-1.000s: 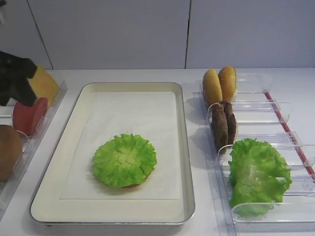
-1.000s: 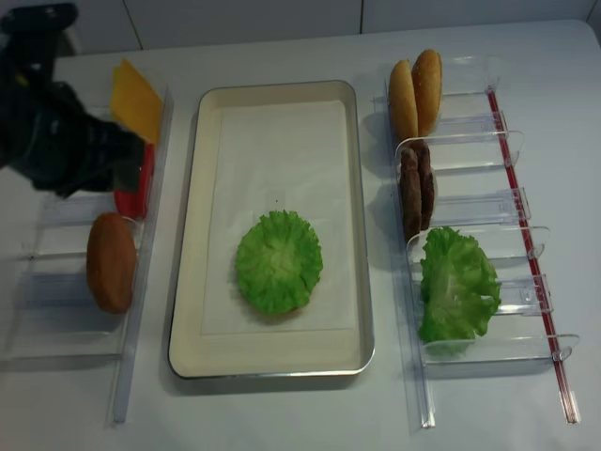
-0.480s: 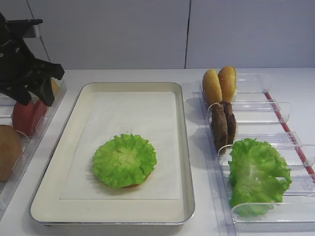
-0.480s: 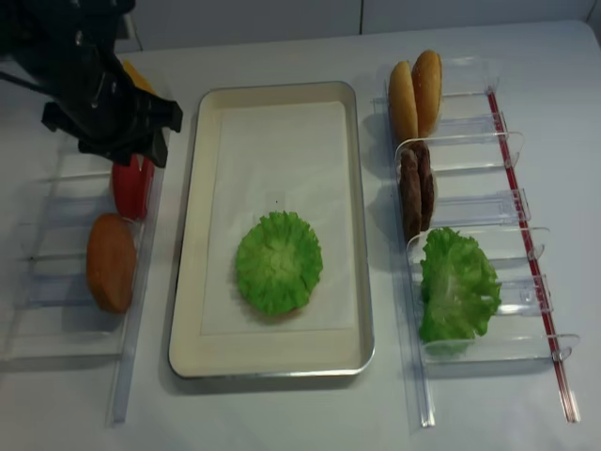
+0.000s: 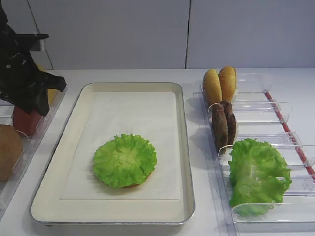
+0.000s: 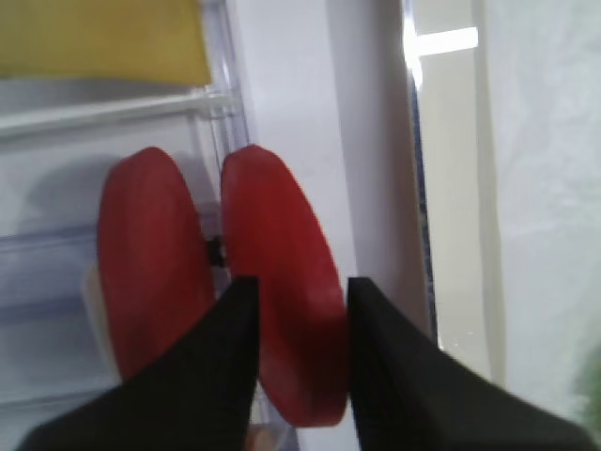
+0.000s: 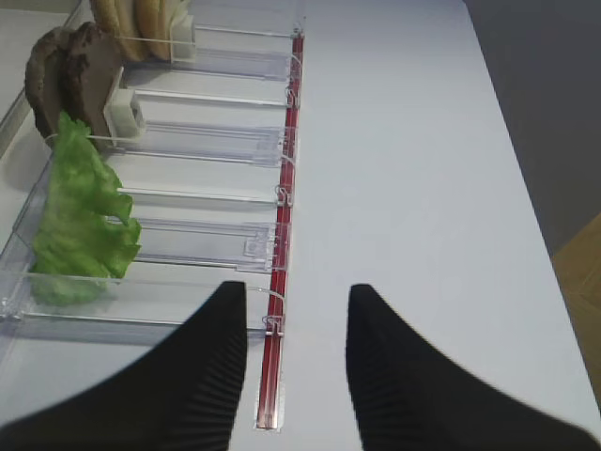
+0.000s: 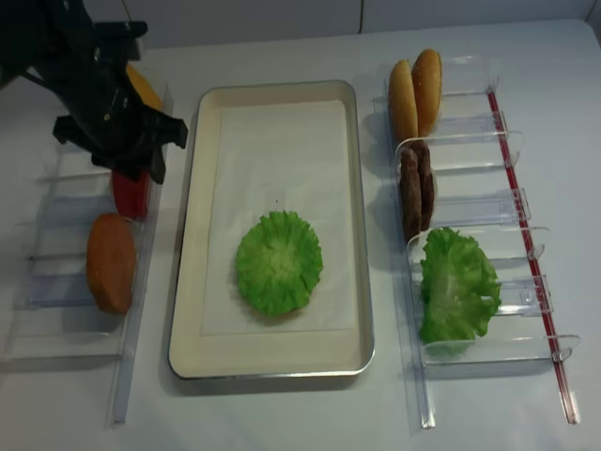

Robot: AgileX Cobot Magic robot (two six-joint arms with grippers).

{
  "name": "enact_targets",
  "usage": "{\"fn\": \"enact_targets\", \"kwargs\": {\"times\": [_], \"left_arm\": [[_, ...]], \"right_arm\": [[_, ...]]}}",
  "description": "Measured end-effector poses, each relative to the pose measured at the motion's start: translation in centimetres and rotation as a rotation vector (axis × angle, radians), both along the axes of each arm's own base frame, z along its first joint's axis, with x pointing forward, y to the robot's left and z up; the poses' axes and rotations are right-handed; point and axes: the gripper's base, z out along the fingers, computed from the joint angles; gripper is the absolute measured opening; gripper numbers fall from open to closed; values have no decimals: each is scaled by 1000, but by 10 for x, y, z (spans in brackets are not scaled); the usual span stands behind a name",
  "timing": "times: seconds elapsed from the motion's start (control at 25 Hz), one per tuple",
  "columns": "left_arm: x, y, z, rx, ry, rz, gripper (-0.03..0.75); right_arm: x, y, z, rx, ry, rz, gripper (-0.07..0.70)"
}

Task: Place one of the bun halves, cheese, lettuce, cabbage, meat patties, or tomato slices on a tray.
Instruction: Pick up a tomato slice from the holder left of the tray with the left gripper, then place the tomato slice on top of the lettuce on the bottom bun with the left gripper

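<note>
Tray (image 5: pixel 183 147): cream metal, paper-lined, centre of the white table (image 5: pixel 147 74). Holds one flat round lettuce piece (image 5: pixel 125 160) in its near half, with a sliver of red showing under the leaf's near edge.

Left clear bins (image 8: pixel 56 282): yellow cheese slice (image 6: pixel 99 38) at the far end; two tomato slices (image 6: pixel 277 319) standing on edge side by side next to it; one brown rounded item (image 8: pixel 111 262) nearer the camera.

Left end effector (image 6: pixel 293 362): directly over the tomato compartment, fingers straddling the lower part of the slice nearer the tray. The jaws stand partly apart; whether they actually press on the slice cannot be told.

Right clear bins (image 8: pixel 488 141): two bun halves (image 5: pixel 220 84) on edge at the far end, two meat patties (image 5: pixel 223 124) on edge in the next compartment, ruffled lettuce bunch (image 5: pixel 258 174) nearest.

Right end effector (image 7: pixel 293 362): above the table at the near end of the right bins, beside their red strip (image 7: pixel 280 254); fingers parted, nothing between them.
</note>
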Motion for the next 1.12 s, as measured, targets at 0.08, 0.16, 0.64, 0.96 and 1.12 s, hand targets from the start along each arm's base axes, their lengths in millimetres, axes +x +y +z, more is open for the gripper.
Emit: {"fn": "enact_targets", "kwargs": {"times": [0.08, 0.16, 0.64, 0.96, 1.12], "left_arm": [[0, 1, 0, 18, 0, -4, 146], [0, 3, 0, 38, -1, -10, 64], [4, 4, 35, 60, 26, -15, 50], [9, 3, 49, 46, -12, -13, 50], [4, 2, 58, 27, -30, -10, 50]], "right_arm": [[0, 0, 0, 0, 0, 0, 299], [0, 0, 0, 0, 0, 0, 298], [0, -1, 0, -6, 0, -4, 298], [0, -1, 0, -6, 0, -4, 298], [0, -1, 0, -6, 0, -4, 298]]}}
